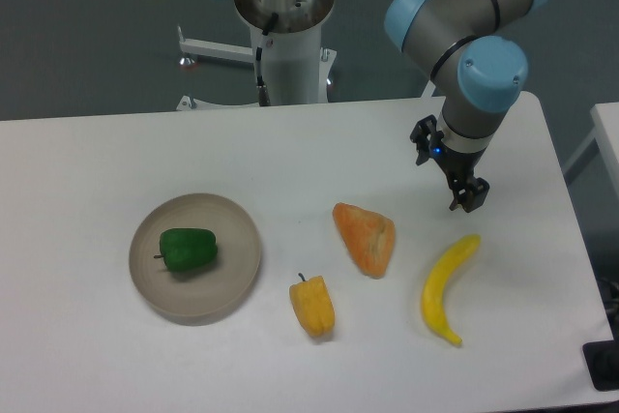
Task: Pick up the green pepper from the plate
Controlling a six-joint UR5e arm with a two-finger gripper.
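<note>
The green pepper (188, 250) lies on its side on the round grey-beige plate (237, 282) at the left front of the white table, its short stem pointing left. My gripper (465, 202) hangs over the right side of the table, far to the right of the plate, high above the table top. Its two dark fingers point down with a wide gap between them and hold nothing.
A yellow-orange pepper (312, 307) lies right of the plate. An orange bread-like wedge (366, 237) lies in the middle. A yellow banana (447, 289) lies at the right front. The arm's base column (288, 41) stands behind the table's far edge.
</note>
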